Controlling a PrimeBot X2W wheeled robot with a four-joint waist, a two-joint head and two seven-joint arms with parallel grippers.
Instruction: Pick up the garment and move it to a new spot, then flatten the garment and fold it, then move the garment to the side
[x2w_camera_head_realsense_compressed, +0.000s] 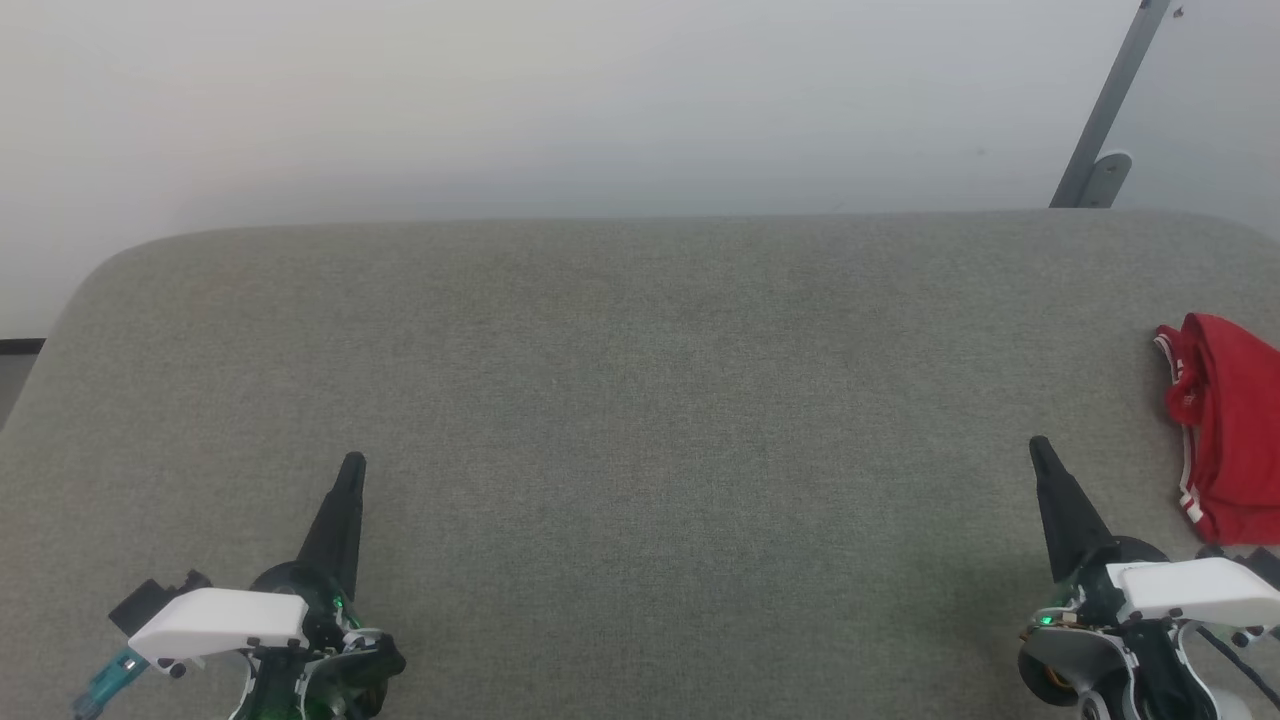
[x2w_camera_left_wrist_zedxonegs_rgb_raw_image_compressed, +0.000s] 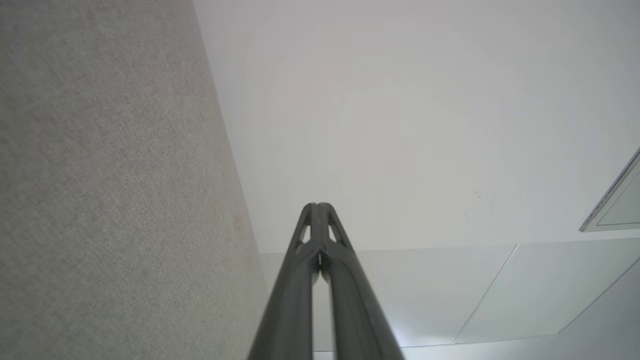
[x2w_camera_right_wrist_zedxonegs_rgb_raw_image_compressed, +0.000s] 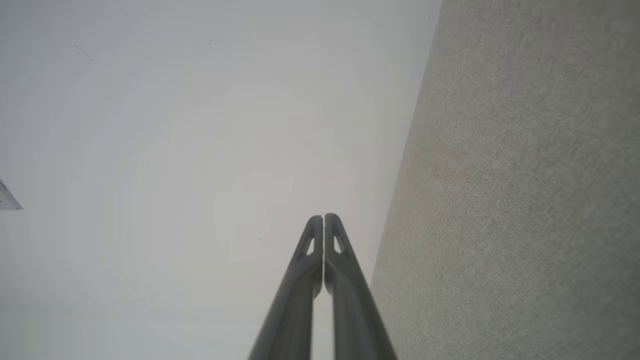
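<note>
Two grippers rest low in the head view: left gripper (x2w_camera_head_realsense_compressed: 352, 465) and right gripper (x2w_camera_head_realsense_compressed: 1040, 448) pinched together, empty. The garment (x2w_camera_head_realsense_compressed: 1225, 430) lies folded at the grey table's (x2w_camera_head_realsense_compressed: 640, 380) right edge. Left wrist: jaws together. Right wrist: likewise, and probably best placed for the pickup.

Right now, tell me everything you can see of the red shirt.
The shirt is soft red fabric with white-and-red striped trim along its left side. It lies folded in a compact bundle at the far right of the grey pad. The picture's edge cuts it off, so its full shape and any lettering are hidden. It rests on the pad. The right tool, shut, points up just left of it, with its tip apart from the cloth.
</note>
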